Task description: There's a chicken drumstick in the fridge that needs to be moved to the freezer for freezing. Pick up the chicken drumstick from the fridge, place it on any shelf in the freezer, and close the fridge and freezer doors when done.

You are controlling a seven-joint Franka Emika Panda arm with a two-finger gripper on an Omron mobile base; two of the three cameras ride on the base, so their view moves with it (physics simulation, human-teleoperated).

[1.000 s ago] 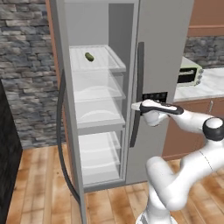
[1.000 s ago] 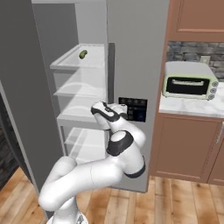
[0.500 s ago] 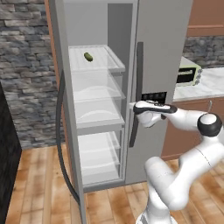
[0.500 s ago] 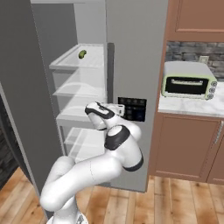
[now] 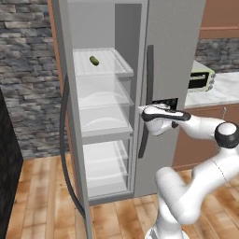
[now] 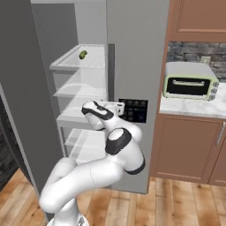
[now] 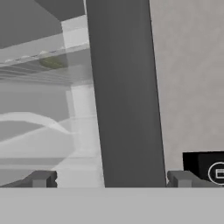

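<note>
We take the tall dark door handle (image 5: pixel 147 100) on the closed right-hand door as our landmark. In the hand view that handle (image 7: pixel 124 94) runs up between our two finger tips (image 7: pixel 40 178), which stand wide apart, one on each side of it, with nothing held between them. Our gripper (image 5: pixel 142 110) sits right at the handle's left edge, about halfway down its length, and just left of the dark dispenser panel (image 5: pixel 164 103).

Against the picture from a second ago, our hand has crept leftward along the door front: its tip was then already at the handle, and it has shifted only slightly since. In the right base view the gripper (image 6: pixel 120 105) has likewise slid slightly toward the open compartment. Nothing else has shifted; the cameras stayed put.

Left of the handle, the left-hand door (image 5: pixel 69 116) hangs open, showing white shelves (image 5: pixel 103 125). A small green object (image 5: pixel 94 60) lies on the top shelf, up and to the left of the handle, well apart from our hand; we see it too in the right base view (image 6: pixel 82 54). It is not the chicken drumstick. To the right of the handle, beyond the door, a toaster oven (image 6: pixel 190 81) stands on the counter (image 6: pixel 190 108).
</note>
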